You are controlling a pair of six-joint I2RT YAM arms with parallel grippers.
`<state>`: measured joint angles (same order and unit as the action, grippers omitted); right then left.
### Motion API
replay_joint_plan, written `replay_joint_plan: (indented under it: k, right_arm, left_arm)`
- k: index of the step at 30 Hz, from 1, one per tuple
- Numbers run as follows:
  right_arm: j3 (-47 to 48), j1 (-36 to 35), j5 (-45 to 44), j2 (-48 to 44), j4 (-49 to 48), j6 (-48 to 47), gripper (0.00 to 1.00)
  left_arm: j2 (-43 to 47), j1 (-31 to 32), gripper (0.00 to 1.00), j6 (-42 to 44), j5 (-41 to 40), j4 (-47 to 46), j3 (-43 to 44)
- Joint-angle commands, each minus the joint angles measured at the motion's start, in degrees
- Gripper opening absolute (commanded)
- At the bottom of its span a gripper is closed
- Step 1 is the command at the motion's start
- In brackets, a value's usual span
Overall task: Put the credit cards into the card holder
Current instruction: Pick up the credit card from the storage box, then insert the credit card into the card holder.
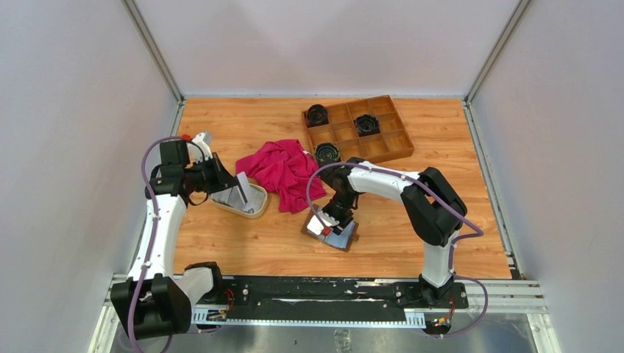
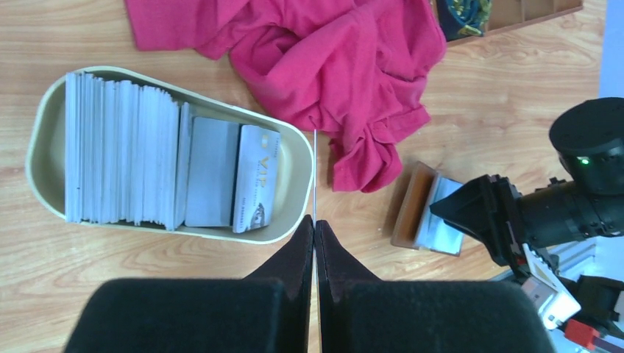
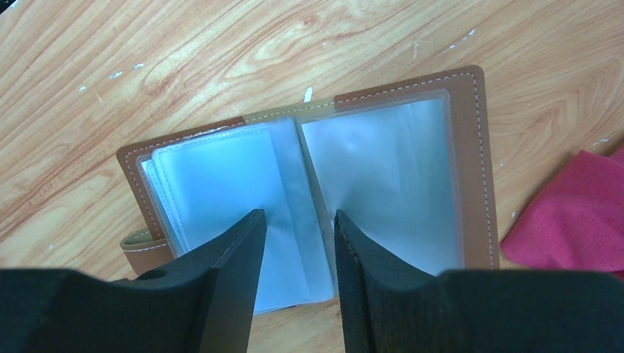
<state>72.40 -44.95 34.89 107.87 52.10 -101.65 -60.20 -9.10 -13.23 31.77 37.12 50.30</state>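
The credit cards (image 2: 125, 165) stand on edge as a stack in a cream oval dish (image 2: 44, 132), with two lying flat beside them. My left gripper (image 2: 314, 223) is shut on one credit card (image 2: 314, 176), seen edge-on as a thin white line over the dish's right rim. From above, that card (image 1: 242, 187) stands upright over the dish (image 1: 254, 209). The card holder (image 3: 471, 147) lies open on the table, its clear pockets up. My right gripper (image 3: 298, 215) is open just over its middle fold, with only the pocket sheets below the jaws. The top view shows the holder (image 1: 344, 239) under the right gripper (image 1: 329, 224).
A crumpled red cloth (image 1: 283, 170) lies between the dish and the holder, close to both. A wooden compartment tray (image 1: 401, 140) with three black round parts stands at the back right. Grey walls enclose the table on three sides.
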Motion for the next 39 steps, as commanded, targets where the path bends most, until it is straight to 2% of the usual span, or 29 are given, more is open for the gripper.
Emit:
replay_joint_plan:
  k: [1, 8, 13, 16, 21, 25, 31, 39]
  right_arm:
    - [-0.7, -1.9, -0.6, 2.8, 2.3, -0.7, 0.44]
    - [-0.8, -1.9, -0.6, 2.9, 2.3, -0.7, 0.44]
    - [-0.9, -1.9, -0.6, 2.6, 2.3, -0.7, 0.44]
    - [-1.0, -1.9, -0.5, 2.3, 2.4, -0.7, 0.44]
    - [-1.5, -1.9, -0.5, 1.5, 2.3, -0.8, 0.44]
    - [-1.7, -1.9, -0.2, 0.9, 2.3, -0.8, 0.44]
    - [-2.1, -1.7, 0.3, -0.6, 2.4, -1.0, 0.44]
    - [-2.5, -0.8, 0.7, -1.8, 2.5, -1.2, 0.44]
  left_arm:
    - [1.2, 0.8, 0.00, -3.4, 3.9, 1.6, 0.4]
    - [2.0, 3.1, 0.00, -4.4, 8.3, 1.5, 0.5]
    - [2.2, 12.0, 0.00, -5.1, 8.0, 0.3, -1.1]
    - [3.1, 18.4, 0.00, -8.6, 7.6, -5.7, -5.3]
    - [3.8, 25.9, 0.00, -17.5, 8.3, -20.9, -12.6]
    - [1.9, 31.3, 0.00, -18.4, 7.4, -26.0, -13.4]
    - [-2.8, 36.7, 0.00, -19.9, 6.3, -35.7, -16.7]
    - [-10.4, 39.7, 0.00, -17.7, 3.9, -40.0, -15.8]
